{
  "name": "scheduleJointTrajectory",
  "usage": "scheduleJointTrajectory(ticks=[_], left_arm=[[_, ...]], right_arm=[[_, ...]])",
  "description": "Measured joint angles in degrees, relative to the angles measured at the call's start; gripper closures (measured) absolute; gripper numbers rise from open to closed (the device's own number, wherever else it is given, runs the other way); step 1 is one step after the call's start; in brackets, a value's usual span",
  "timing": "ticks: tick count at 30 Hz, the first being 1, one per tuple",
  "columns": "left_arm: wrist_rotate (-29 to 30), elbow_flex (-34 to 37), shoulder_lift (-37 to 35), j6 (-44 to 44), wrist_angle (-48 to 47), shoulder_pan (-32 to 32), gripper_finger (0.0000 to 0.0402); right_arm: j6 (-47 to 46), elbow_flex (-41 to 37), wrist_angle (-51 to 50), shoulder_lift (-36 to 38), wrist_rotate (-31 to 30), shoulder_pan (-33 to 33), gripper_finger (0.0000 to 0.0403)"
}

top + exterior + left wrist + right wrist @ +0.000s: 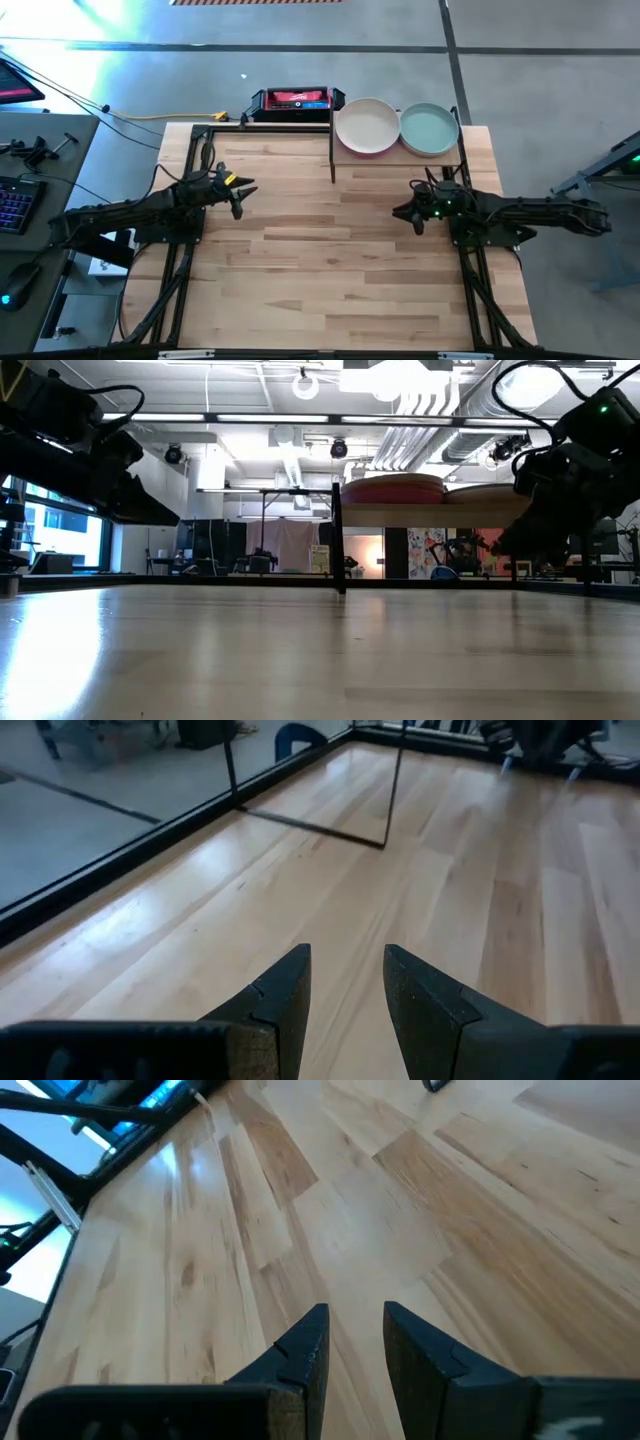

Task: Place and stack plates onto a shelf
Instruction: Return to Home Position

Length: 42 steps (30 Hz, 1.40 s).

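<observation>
Logging both arms over the tabletop (pixel 320 280), neither one touching a plate. We note the left end effector (pixel 243 194) hanging over the left side of the tabletop and pointing toward the middle. In its wrist view its fingers (pixel 285 995) are spread a little, with only bare wood between them. The right end effector (pixel 408 208) hangs over the right side, near the front of the shelf (pixel 420 507) but apart from it, pointing toward the left arm. Its fingers (pixel 300 1345) are likewise parted slightly and hold nothing.

We find the shelf at the far right of the tabletop, carrying two stacks side by side. From above, a cream-white plate (pixel 367 124) tops the left stack and a pale teal plate (pixel 430 129) tops the right one. The low view shows both stacks raised on the shelf; we cannot count the plates in either. A red-and-black box (pixel 292 100) sits at the far edge, just left of the shelf.
</observation>
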<state>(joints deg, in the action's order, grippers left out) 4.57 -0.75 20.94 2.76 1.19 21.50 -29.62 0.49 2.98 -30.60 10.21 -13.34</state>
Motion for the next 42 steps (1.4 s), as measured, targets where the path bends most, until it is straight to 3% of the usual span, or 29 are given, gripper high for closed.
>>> scheduleJointTrajectory(ticks=[15, 26, 42], left_arm=[[0.1, 0.0, -16.4, 0.0, 0.0, -8.5, 0.0287], [0.2, 0.0, -20.7, 0.0, 0.0, -10.7, 0.0287], [0.2, 0.0, -20.6, 0.0, -0.1, -10.8, 0.0287]], right_arm=[[0.0, 0.0, -0.5, 19.0, -0.1, 0.0, 0.0324], [0.0, 0.0, -0.5, 30.3, 0.0, 0.0, 0.0325], [-0.4, 0.1, -1.1, 28.3, -1.2, 0.0, 0.0324]])
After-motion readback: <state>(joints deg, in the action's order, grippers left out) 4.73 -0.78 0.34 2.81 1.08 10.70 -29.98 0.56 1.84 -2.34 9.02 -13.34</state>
